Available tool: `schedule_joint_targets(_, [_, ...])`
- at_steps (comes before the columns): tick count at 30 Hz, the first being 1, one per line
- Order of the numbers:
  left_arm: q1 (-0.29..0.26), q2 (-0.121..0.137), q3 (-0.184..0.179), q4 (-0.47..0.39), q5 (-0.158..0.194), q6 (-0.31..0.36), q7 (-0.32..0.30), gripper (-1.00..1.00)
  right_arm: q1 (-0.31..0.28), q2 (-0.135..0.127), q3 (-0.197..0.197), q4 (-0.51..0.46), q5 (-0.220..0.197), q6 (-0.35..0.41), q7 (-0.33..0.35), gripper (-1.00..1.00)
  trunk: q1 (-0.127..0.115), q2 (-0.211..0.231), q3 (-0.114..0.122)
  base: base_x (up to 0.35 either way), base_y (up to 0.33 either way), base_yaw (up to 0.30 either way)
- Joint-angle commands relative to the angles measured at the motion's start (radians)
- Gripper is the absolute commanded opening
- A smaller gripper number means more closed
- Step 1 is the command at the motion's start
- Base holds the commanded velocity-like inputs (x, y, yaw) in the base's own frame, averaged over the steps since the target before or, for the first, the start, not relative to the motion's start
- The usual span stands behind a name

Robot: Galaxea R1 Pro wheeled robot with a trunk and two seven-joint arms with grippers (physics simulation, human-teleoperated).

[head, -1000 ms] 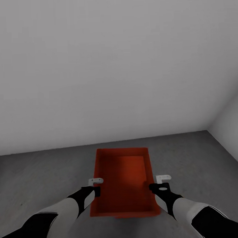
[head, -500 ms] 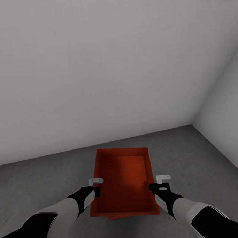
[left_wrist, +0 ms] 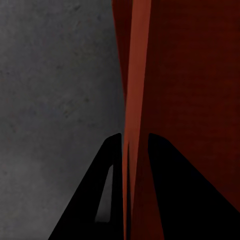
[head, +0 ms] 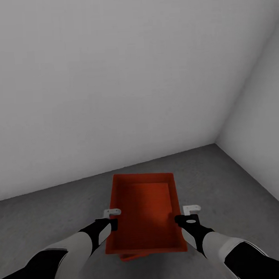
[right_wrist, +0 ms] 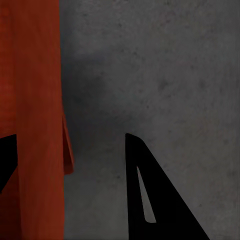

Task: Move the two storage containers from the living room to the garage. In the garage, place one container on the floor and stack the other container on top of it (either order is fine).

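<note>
Both jaws grip my container [head: 144,213] by its long walls; next I stack it on the other container.

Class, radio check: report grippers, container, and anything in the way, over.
Left gripper pinching the storage container wall; right gripper at the opposite wall, grip unclear. Second orange edge peeks beneath it. Concrete floor, white walls ahead.

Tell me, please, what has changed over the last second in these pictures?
The view has swung: the wall corner now sits further left, so the camera turned. A second container's edge peeks out below the held storage container. The left claw and right claw stay at its side walls.
</note>
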Motion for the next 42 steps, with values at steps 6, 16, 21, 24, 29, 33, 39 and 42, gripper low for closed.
schedule_joint_targets(6, [0.000,0.001,-0.001,-0.002,-0.006,0.005,0.007,-1.00,-0.001,-0.003,0.004,0.003,-0.016,-0.007,-0.008,-1.00,0.000,-0.001,-0.001,0.289,0.000,-0.002])
schedule_joint_targets(16, [-0.001,0.001,-0.001,-0.002,-0.005,0.005,0.007,-1.00,-0.001,-0.003,0.004,0.003,-0.016,-0.007,-0.008,-1.00,0.000,-0.001,-0.001,0.157,-0.031,0.000])
schedule_joint_targets(21, [-0.001,0.001,-0.001,-0.002,-0.005,0.005,0.007,-1.00,-0.001,-0.003,0.004,0.003,-0.016,-0.008,-0.007,-1.00,0.000,-0.001,-0.001,0.005,-0.001,0.042])
schedule_joint_targets(24, [-0.001,0.002,-0.001,-0.002,-0.005,0.005,0.007,-1.00,-0.001,-0.004,0.004,0.003,-0.016,-0.008,-0.007,-1.00,0.000,-0.001,-0.001,0.001,0.000,0.208])
schedule_joint_targets(29, [-0.001,0.002,-0.001,-0.002,-0.005,0.005,0.007,-1.00,-0.001,-0.005,0.004,0.003,-0.016,-0.008,-0.006,-1.00,0.000,-0.001,-0.001,0.000,0.000,0.250])
schedule_joint_targets(33, [-0.001,0.002,-0.001,-0.002,-0.005,0.005,0.007,-1.00,-0.001,-0.004,0.004,0.003,-0.016,-0.008,-0.006,-1.00,0.000,-0.001,-0.001,0.000,0.000,0.072])
schedule_joint_targets(39, [0.000,0.002,-0.001,-0.002,-0.005,0.005,0.007,-1.00,-0.001,-0.004,0.004,0.003,-0.016,-0.008,-0.007,-1.00,0.000,-0.001,-0.001,0.000,0.000,0.066])
schedule_joint_targets(42, [0.000,0.002,-0.001,-0.002,-0.006,0.005,0.007,-1.00,-0.001,-0.005,0.004,0.003,-0.016,-0.008,-0.006,-1.00,0.000,-0.001,-0.001,0.000,0.000,0.186])
